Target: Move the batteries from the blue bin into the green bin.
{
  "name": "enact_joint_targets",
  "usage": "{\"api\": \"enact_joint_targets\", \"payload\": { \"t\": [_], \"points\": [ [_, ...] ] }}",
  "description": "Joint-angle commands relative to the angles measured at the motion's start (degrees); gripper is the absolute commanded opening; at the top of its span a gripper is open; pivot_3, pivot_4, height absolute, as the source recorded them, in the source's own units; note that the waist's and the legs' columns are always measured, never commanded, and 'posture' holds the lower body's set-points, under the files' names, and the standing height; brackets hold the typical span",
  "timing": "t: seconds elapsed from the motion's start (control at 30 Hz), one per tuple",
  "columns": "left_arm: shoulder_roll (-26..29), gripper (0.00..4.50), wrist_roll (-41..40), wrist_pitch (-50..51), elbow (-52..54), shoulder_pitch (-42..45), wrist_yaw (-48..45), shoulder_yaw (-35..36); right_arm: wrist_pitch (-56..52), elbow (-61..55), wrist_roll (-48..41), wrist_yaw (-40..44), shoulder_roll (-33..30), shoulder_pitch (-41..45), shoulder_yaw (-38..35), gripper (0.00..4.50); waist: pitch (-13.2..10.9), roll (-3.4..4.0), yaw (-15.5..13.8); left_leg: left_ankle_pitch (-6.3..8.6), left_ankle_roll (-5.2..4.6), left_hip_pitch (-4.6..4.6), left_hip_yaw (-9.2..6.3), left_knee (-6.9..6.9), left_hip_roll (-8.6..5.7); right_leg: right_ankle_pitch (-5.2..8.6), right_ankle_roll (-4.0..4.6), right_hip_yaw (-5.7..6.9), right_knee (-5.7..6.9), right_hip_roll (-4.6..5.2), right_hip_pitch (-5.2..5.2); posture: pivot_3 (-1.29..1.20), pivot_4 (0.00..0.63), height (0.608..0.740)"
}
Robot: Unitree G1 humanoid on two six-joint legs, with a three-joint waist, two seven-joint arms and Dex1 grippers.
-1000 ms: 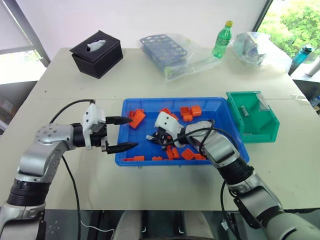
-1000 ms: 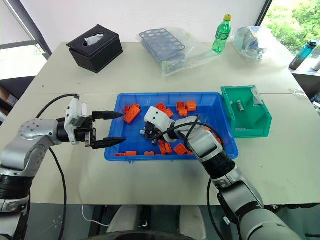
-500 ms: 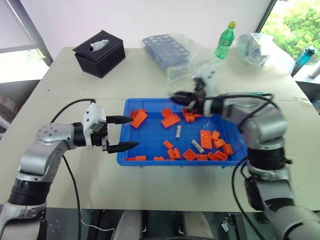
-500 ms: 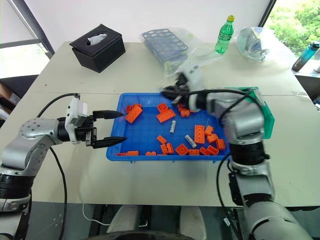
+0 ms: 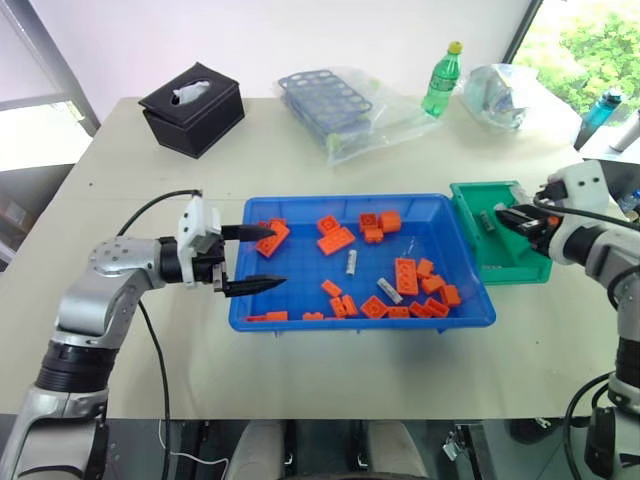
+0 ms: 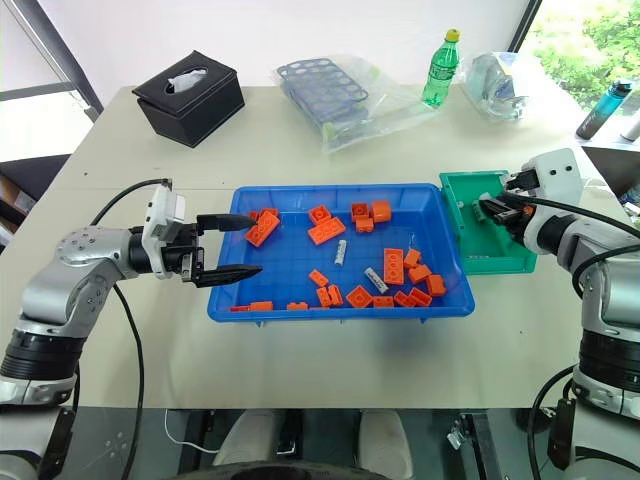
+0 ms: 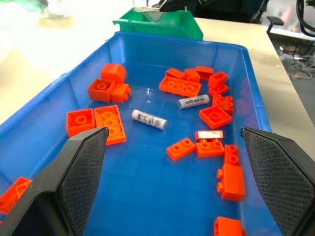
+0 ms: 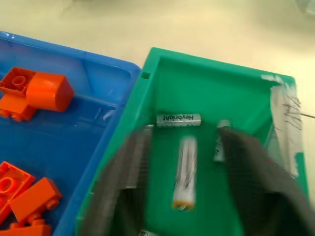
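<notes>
The blue bin (image 5: 340, 199) sits mid-table with two batteries (image 5: 351, 262) (image 5: 390, 291) lying among orange bricks (image 5: 405, 275). Right of it, touching its end, stands the green bin (image 5: 520, 268). My right gripper (image 5: 508, 218) hovers over the green bin, open. In the right wrist view a battery (image 8: 184, 172) falls blurred above the green floor between the spread fingers (image 8: 248, 177), with two more batteries (image 8: 178, 119) (image 8: 220, 142) beyond. My left gripper (image 5: 275, 257) hangs open and empty over the blue bin's left end, pointing across it.
At the back of the table stand a black tissue box (image 5: 192, 105), a blue tube rack (image 5: 325, 95) in clear plastic, a green bottle (image 5: 444, 78) and a crumpled clear bag (image 5: 505, 95). Bare tabletop (image 5: 330, 370) runs along the front edge.
My right gripper lifted out of the blue bin, swung right to above the green bin and opened; a battery is now falling into the green bin. The left gripper stayed put.
</notes>
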State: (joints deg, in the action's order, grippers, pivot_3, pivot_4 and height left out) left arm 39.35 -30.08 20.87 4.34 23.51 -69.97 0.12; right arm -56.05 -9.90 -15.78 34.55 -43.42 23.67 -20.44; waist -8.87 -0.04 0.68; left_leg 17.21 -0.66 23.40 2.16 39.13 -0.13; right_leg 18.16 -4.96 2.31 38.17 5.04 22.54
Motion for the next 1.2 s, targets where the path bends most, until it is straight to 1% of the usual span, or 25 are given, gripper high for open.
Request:
{"api": "enact_joint_targets", "payload": {
  "t": [0.03, 0.1, 0.2, 0.27, 0.3, 0.37, 0.4, 0.53, 0.6, 0.67, 0.77, 0.9, 0.97, 1.1, 1.2],
  "points": [
    [-0.08, 4.5, 0.09, -0.79, 0.57, 1.25, -0.44, 0.02, 1.3, -1.68, -0.37, -1.58, -1.07, 2.86, 0.02, 3.21, 0.0, 0.0, -0.01, -0.02, 0.03, 0.01, 0.0, 0.0, -0.01, 0.0, 0.0, 0.0, -0.01, 0.01, 0.0, 0.0, 0.15, 0.716],
    [0.02, 4.5, 0.0, -0.75, 0.85, 1.03, -0.43, 0.2, 1.57, -2.33, -2.38, -1.07, -0.62, 5.51, 0.29, 3.21, -0.01, 0.02, -0.01, -0.04, 0.07, 0.02, 0.0, 0.01, -0.02, 0.0, 0.0, -0.01, -0.01, 0.02, 0.01, 0.0, 0.15, 0.716],
    [0.17, 4.5, -0.01, -0.71, 1.07, 0.73, -0.29, 0.42, 2.83, -3.68, -5.1, 0.66, 1.3, 9.19, 3.58, 3.21, -0.01, 0.02, 0.02, -0.04, 0.08, 0.02, -0.01, 0.01, -0.01, 0.0, 0.0, -0.01, -0.01, 0.0, 0.02, 0.0, 0.15, 0.716],
    [0.19, 4.5, 0.02, -0.67, 1.3, 0.55, -0.1, 0.5, 2.48, -4.02, -6.99, 1.15, 4.53, 11.24, 6.99, 3.21, -0.01, 0.01, 0.27, -0.04, 0.08, 0.01, -0.01, 0.0, 0.0, 0.0, 0.0, -0.01, -0.01, 0.0, 0.02, 0.0, 0.15, 0.716],
    [0.17, 4.5, 0.07, -0.65, 1.41, 0.53, 0.02, 0.47, 1.7, -3.8, -8.0, 1.28, 6.11, 11.78, 8.06, 3.49, -0.01, 0.01, 0.33, -0.04, 0.08, 0.01, -0.01, 0.0, 0.01, 0.0, 0.0, -0.01, -0.01, -0.01, 0.02, 0.0, 0.15, 0.716],
    [0.18, 4.5, 0.08, -0.58, 1.76, 0.43, 0.27, 0.51, 3.41, -3.8, -6.88, 1.92, 8.11, 11.74, 13.11, 4.07, -0.01, 0.02, 0.2, -0.05, 0.08, 0.01, -0.01, 0.0, 0.02, 0.0, 0.0, -0.01, 0.0, -0.02, 0.02, 0.0, 0.15, 0.716],
    [0.21, 4.5, 0.05, -0.54, 1.94, 0.38, 0.4, 0.58, 5.03, -3.61, -5.59, 2.34, 8.82, 11.45, 16.32, 4.48, -0.01, 0.02, 0.11, -0.05, 0.09, 0.01, -0.02, 0.0, 0.02, 0.0, 0.0, -0.01, 0.02, -0.02, 0.03, 0.0, 0.15, 0.716],
    [0.45, 4.5, 0.05, -0.61, 2.64, -0.15, 0.86, 0.93, 10.74, -1.9, -2.59, 6.27, 9.74, 10.07, 26.13, 4.48, -0.01, 0.01, -0.15, -0.06, 0.1, 0.07, -0.03, 0.04, -0.08, 0.0, 0.0, -0.01, 0.02, 0.05, 0.03, 0.0, 0.15, 0.716],
    [0.62, 4.5, 0.07, -0.63, 3.2, -0.62, 1.2, 1.15, 11.72, -0.25, -1.29, 6.76, 9.86, 9.97, 28.9, 4.48, -0.01, 0.01, -0.09, -0.03, 0.06, 0.07, -0.03, 0.06, -0.12, 0.0, -0.01, -0.01, 0.01, 0.09, 0.02, 0.0, 0.15, 0.716],
    [0.83, 4.5, -0.02, -0.57, 3.91, -1.23, 1.64, 1.46, 10.32, 0.34, -0.63, 6.18, 10.16, 9.69, 30.74, 4.48, -0.01, 0.01, -0.05, -0.02, 0.05, 0.07, -0.03, 0.07, -0.14, -0.01, -0.01, -0.01, 0.01, 0.12, 0.02, 0.0, 0.15, 0.716],
    [1.29, 4.5, 0.01, -0.75, 4.98, -2.63, 2.25, 2.01, 6.28, -1.35, -1.05, 3.63, 11.96, 8.3, 31.26, 4.48, -0.01, 0.01, 0.05, -0.03, 0.05, 0.07, -0.04, 0.06, -0.13, -0.01, -0.01, -0.01, 0.01, 0.11, 0.03, 0.0, 0.15, 0.716],
    [1.81, 4.5, -0.16, -0.69, 6.47, -4.78, 2.71, 2.6, -3.62, -6.93, -4.91, -1.06, 17.44, 7.08, 28.16, 4.48, -0.01, 0.01, 0.28, -0.03, 0.06, 0.07, -0.04, 0.05, -0.08, -0.01, -0.01, -0.01, 0.02, 0.09, 0.05, 0.0, 0.15, 0.716],
    [1.95, 4.5, -0.41, -0.42, 7.2, -5.45, 3.01, 2.8, -6.78, -9.52, -5.76, -2.6, 18.88, 6.44, 27.86, 4.48, -0.02, 0.01, 0.16, -0.04, 0.07, 0.07, -0.04, 0.05, -0.07, 0.0, -0.01, -0.01, 0.03, 0.09, 0.06, 0.0, 0.15, 0.716],
    [2.0, 4.5, -0.54, -0.16, 7.71, -5.76, 3.34, 2.85, -10.24, -11.34, -5.86, -5.44, 20.34, 5.04, 28.35, 4.48, -0.01, 0.0, -0.13, -0.03, 0.06, 0.06, -0.08, 0.07, -0.11, -0.01, -0.01, -0.01, 0.02, 0.12, 0.01, 0.0, 0.15, 0.716],
    [2.02, 4.5, -0.51, -0.12, 7.53, -5.52, 3.23, 2.68, -10.05, -10.61, -4.78, -7.22, 20.87, 4.77, 29.1, 4.48, -0.01, 0.0, 0.03, -0.03, 0.06, 0.07, -0.09, 0.07, -0.14, -0.01, -0.01, -0.01, 0.02, 0.14, 0.01, 0.0, 0.15, 0.716]
  ]
}}
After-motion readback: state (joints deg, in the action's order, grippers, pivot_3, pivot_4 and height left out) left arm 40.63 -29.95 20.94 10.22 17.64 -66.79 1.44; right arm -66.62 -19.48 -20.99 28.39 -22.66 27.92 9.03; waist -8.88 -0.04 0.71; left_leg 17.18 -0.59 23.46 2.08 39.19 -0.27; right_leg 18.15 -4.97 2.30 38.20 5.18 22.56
